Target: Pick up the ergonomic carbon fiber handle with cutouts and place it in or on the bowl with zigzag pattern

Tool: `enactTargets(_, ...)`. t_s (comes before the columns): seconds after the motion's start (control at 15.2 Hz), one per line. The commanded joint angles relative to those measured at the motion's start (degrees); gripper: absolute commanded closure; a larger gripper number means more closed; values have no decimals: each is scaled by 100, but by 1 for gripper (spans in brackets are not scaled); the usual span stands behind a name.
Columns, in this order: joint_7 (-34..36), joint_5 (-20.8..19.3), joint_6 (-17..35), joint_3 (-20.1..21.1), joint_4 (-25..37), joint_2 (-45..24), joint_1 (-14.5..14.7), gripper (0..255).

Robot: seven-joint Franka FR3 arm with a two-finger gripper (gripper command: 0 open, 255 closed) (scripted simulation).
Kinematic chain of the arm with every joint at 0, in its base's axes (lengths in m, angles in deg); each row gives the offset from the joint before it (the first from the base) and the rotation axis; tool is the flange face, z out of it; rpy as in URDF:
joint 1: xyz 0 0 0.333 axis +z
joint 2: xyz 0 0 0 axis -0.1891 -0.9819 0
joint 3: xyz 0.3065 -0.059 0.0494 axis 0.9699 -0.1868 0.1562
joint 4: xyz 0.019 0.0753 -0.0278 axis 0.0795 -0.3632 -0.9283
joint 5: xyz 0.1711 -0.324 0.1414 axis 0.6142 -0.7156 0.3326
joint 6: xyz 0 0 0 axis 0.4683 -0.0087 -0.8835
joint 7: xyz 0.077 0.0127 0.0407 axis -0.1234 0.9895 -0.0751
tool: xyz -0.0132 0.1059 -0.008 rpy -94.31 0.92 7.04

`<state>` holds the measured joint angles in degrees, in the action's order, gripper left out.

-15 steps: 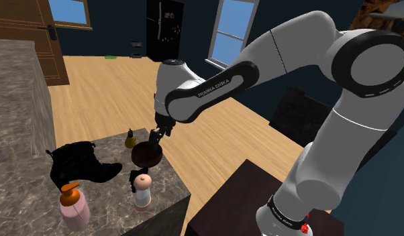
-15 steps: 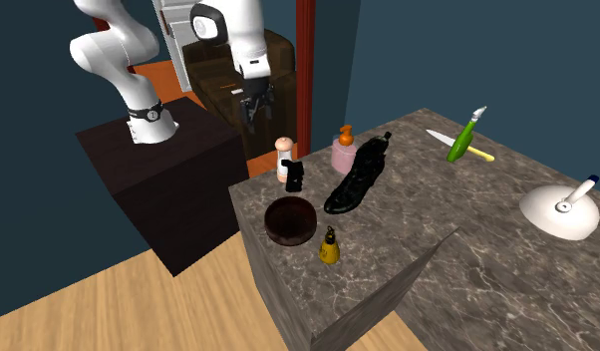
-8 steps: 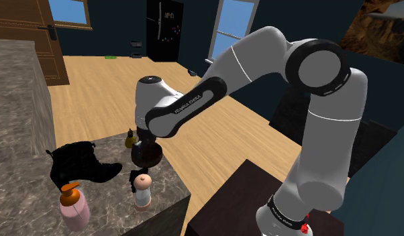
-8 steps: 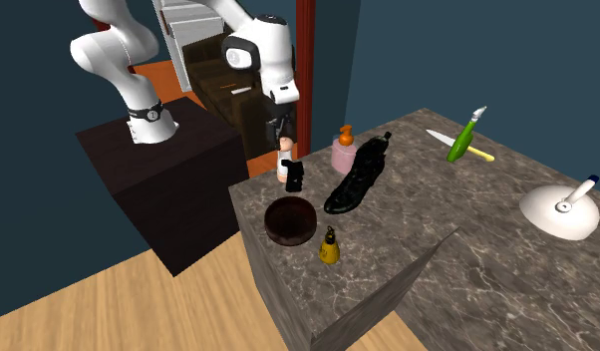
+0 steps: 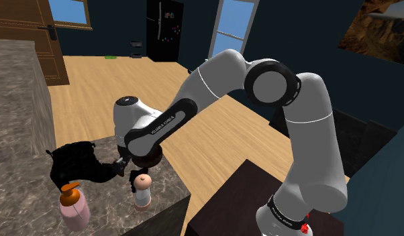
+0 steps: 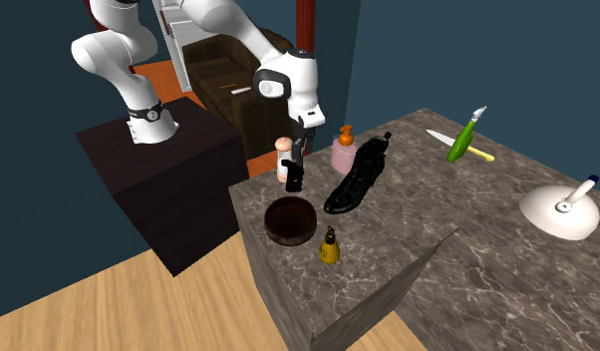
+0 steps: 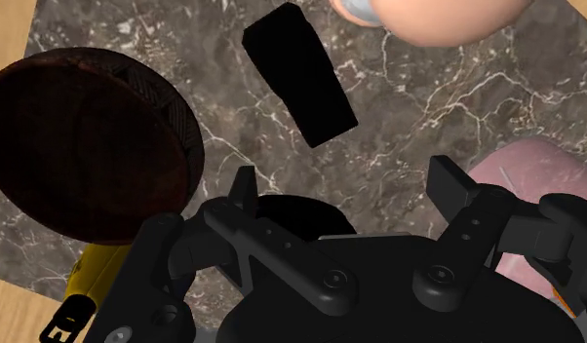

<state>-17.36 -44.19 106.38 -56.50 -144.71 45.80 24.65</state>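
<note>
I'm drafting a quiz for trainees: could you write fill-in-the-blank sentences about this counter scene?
1. The gripper is ___, holding nothing.
2. The black handle lies on the ___, outside the bowl.
3. The pump on the pink bottle is ___.
Missing words: open; counter; orange.

arm (image 5: 214, 74) bent low | gripper (image 7: 343, 183) pointing down | fingers (image 7: 245, 191) apart

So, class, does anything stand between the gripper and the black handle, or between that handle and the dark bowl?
Nothing shows between the open gripper and the handle; only bare marble separates handle and bowl. The pale bottle stands close beside the handle, off both paths.
</note>
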Motion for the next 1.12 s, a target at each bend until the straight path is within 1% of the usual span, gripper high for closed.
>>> enactTargets(0.0, 25, -50, 46, -31, 176, -230, 69, 0)
enactTargets(0.46, 90, -155, 329, -139, 315, -651, 150, 0)
enactTargets(0.92, 90, -155, 329, -139, 316, -652, 150, 0)
enactTargets(0.99, 90, -155, 329, -139, 316, -652, 150, 255)
enactTargets(1.06, 90, -155, 329, -139, 316, -652, 150, 255)
